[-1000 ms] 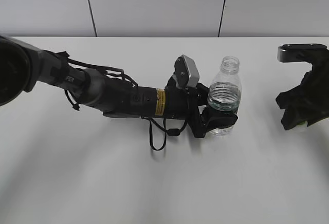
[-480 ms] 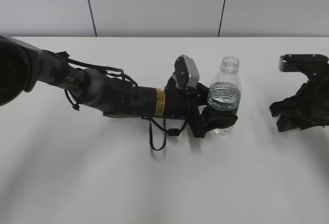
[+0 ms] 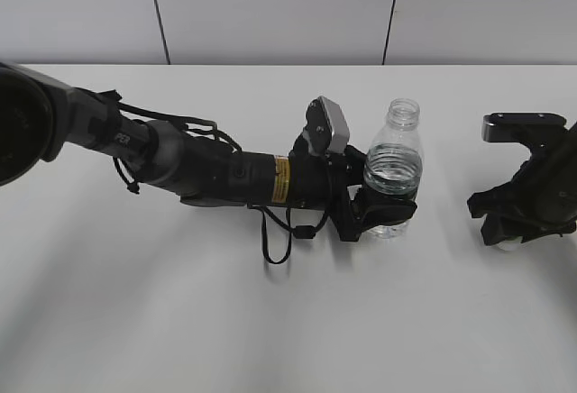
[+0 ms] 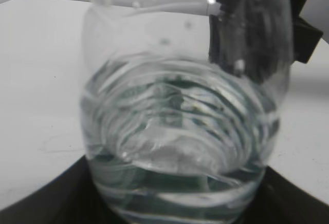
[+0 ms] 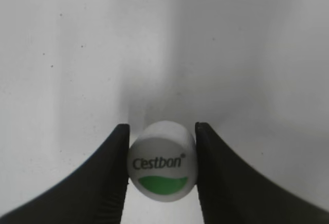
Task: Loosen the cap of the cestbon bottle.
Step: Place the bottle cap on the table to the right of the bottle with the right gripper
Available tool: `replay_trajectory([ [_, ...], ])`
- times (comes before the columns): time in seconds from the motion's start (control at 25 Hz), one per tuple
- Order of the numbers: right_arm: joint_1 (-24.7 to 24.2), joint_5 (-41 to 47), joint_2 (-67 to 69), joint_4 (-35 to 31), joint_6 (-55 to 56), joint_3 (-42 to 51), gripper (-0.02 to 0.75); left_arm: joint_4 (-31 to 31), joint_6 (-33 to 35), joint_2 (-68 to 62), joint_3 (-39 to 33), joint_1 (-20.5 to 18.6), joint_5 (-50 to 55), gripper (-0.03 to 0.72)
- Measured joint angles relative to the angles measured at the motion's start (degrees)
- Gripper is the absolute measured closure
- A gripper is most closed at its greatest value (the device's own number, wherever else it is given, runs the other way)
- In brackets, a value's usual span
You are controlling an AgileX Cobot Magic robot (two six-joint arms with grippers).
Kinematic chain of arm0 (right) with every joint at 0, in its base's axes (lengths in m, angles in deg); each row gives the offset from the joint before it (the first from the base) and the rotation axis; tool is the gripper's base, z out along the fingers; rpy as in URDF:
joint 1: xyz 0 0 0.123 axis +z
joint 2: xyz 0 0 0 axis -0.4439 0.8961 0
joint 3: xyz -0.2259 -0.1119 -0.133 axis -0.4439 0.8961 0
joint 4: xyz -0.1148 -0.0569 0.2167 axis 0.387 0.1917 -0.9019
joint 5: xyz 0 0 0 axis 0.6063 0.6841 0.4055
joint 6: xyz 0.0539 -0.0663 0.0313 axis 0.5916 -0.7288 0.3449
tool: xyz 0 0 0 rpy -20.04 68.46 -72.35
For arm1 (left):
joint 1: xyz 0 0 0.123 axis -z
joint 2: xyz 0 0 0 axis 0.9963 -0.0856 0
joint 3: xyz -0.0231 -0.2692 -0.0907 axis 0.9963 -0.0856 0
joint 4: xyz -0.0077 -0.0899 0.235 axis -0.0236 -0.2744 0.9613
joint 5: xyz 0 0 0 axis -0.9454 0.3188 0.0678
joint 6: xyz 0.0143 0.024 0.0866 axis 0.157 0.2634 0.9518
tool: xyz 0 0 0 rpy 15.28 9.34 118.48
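Observation:
The cestbon bottle (image 3: 394, 172) stands upright at mid-table, clear, part full of water, its neck (image 3: 404, 112) bare and uncapped. My left gripper (image 3: 383, 208) reaches in from the left and is clamped round its lower body. In the left wrist view the bottle (image 4: 185, 131) fills the frame between the dark fingers (image 4: 61, 203). The cap (image 5: 163, 168), white with a green patch and "Cestbon" lettering, sits between my right gripper's (image 5: 162, 131) fingers, which press its sides. That right gripper (image 3: 516, 229) hangs low over the table at the far right, well apart from the bottle.
The white table (image 3: 270, 321) runs to a pale panelled wall (image 3: 270, 14) at the back. My left arm (image 3: 180, 163) with its loose cables lies across the table's left half. Bare tabletop shows beneath the cap in the right wrist view.
My right gripper has come down and a little leftward with the cap. The left gripper and the bottle have stayed put.

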Motion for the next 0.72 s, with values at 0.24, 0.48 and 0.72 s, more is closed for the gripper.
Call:
replay_trajectory([
  [0.24,0.00,-0.45,0.07,0.00,0.06,0.00,0.393,0.00,0.00,0.00,0.00,0.00,0.00,0.187],
  [0.48,0.00,-0.45,0.18,-0.05,0.06,0.00,0.363,0.00,0.00,0.00,0.00,0.00,0.00,0.187],
  [0.72,0.00,-0.47,0.18,-0.36,0.85,0.00,0.244,0.00,0.00,0.00,0.00,0.00,0.00,0.187],
])
